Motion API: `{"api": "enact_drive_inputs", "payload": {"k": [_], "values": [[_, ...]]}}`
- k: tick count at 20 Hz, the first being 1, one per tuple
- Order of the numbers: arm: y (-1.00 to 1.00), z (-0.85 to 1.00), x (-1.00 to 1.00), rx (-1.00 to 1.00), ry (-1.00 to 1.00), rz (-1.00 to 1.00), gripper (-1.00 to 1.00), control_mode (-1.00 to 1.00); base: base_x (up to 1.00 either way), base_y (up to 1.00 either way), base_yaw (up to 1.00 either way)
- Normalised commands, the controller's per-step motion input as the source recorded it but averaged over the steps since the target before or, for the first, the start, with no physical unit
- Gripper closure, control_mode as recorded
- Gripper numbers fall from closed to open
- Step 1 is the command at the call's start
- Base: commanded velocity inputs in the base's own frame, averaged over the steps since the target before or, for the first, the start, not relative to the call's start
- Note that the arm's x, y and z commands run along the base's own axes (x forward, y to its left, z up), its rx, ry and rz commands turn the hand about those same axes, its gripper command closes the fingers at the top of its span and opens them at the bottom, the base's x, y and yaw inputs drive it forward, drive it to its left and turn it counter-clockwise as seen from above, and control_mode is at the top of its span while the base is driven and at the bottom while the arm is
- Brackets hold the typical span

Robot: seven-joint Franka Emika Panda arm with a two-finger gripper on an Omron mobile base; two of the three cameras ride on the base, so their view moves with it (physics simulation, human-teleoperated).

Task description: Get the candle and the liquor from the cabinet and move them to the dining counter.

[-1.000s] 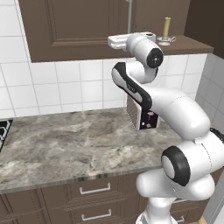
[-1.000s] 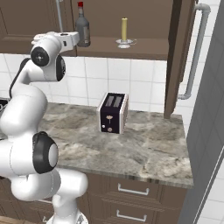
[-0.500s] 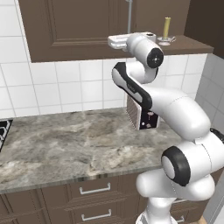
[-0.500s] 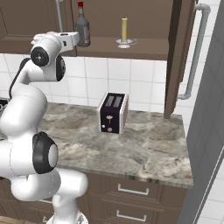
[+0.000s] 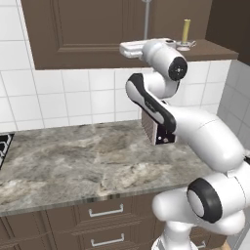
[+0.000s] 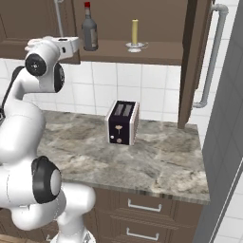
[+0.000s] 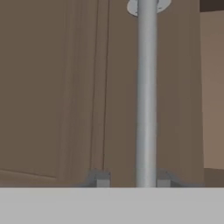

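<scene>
The cabinet (image 6: 142, 47) hangs above the worktop, its right door (image 6: 190, 61) swung open and its left door (image 5: 88, 29) slightly ajar. On the inner shelf stand the liquor (image 6: 89, 28), a dark bottle with a red cap, and to its right the candle (image 6: 135, 32) (image 5: 186, 31) in its white holder. My gripper (image 7: 132, 180) (image 6: 73, 45) (image 5: 128, 49) is at the left door's silver bar handle (image 7: 146, 96) (image 5: 146, 19). The fingertips straddle the bar. The right one sits against it and the left one stands a little apart, so the jaws are open.
A dark toaster (image 6: 122, 122) stands on the marble worktop (image 6: 161, 161) under the cabinet, half hidden by my arm in the left base view. The open door's long handle (image 6: 213, 57) juts out at the right, beside a tall grey panel (image 6: 230, 142). Drawers (image 5: 105, 212) run below.
</scene>
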Motion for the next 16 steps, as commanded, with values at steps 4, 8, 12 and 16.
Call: {"api": "enact_drive_inputs", "payload": {"k": [4,8,12,16], "values": [[0.54,-0.06,-0.69,0.00,0.03,0.15,1.00,-1.00,0.00,0.00,0.00],[0.63,-0.09,-0.73,0.00,0.01,0.16,1.00,-1.00,0.00,0.00,0.00],[0.72,-0.10,-0.87,0.00,0.00,0.17,1.00,-1.00,0.00,0.00,0.00],[0.77,-0.04,-0.97,-0.01,0.00,0.15,1.00,-1.00,0.00,0.00,0.00]]}}
